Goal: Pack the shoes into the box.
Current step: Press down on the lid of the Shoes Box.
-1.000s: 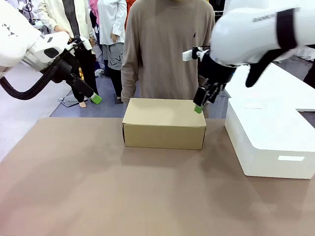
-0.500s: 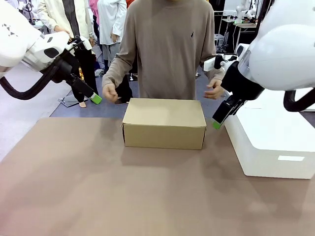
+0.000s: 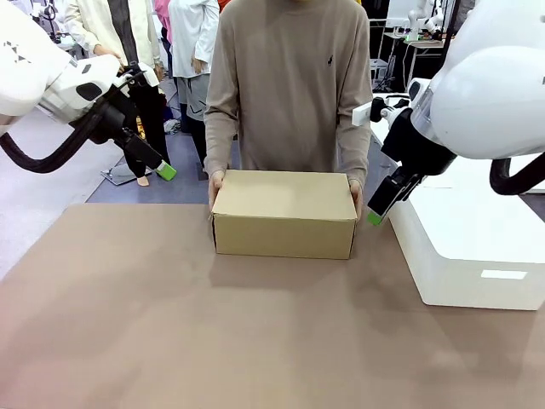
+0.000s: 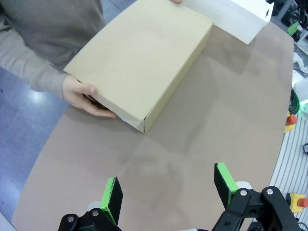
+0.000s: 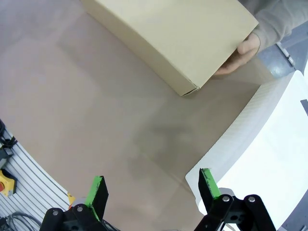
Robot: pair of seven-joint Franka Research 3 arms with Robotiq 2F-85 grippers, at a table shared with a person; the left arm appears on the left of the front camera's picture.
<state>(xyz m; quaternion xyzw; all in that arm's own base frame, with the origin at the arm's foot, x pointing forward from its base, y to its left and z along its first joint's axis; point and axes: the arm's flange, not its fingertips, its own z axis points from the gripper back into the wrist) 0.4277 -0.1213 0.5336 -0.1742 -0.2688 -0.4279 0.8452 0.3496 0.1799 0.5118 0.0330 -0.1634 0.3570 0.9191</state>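
At the far middle of the brown table [image 3: 170,324] sits the tan cardboard shoebox [image 3: 283,213] with its lid shut, a person in a beige sweater pressing one hand [image 3: 215,186] to each end of it. The left gripper [image 4: 168,187] hangs above the table's left edge with its green-padded jaws spread wide and empty. The right gripper [image 5: 153,190] hovers just beside the box's right end, over the edge of a large smooth white box [image 3: 477,247], equally wide and empty.

Bright even light, soft shadows, sharp
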